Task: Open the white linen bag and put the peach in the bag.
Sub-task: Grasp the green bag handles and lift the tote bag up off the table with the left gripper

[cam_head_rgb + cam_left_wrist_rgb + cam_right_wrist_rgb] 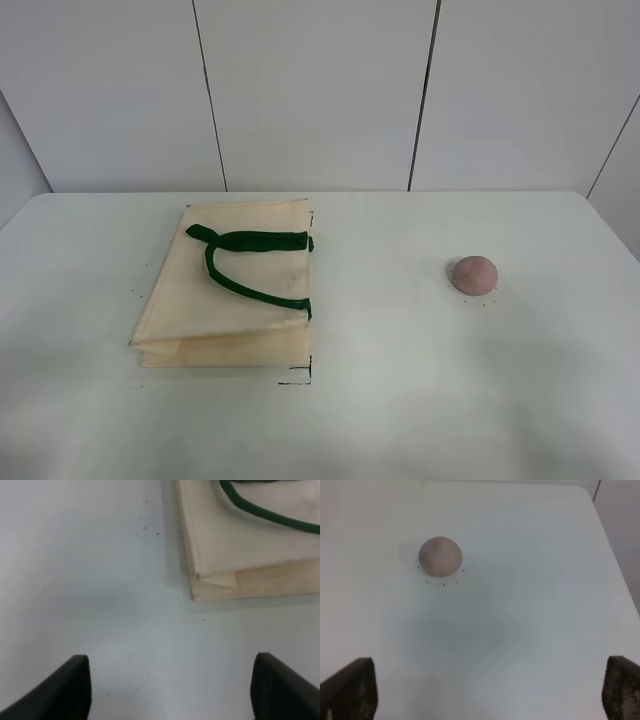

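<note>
The white linen bag (230, 290) lies flat and closed on the left half of the white table, its dark green handles (245, 262) on top. Its corner shows in the left wrist view (240, 545). The dusty-pink peach (474, 274) sits alone on the right half of the table and also shows in the right wrist view (440, 555). Neither arm shows in the exterior high view. My left gripper (170, 690) is open and empty, short of the bag's corner. My right gripper (487, 695) is open and empty, well short of the peach.
The white table (400, 400) has small black dot marks around the bag's corners and around the peach. Its right edge (615, 565) runs well to the right of the peach. A white panelled wall (320, 90) stands behind.
</note>
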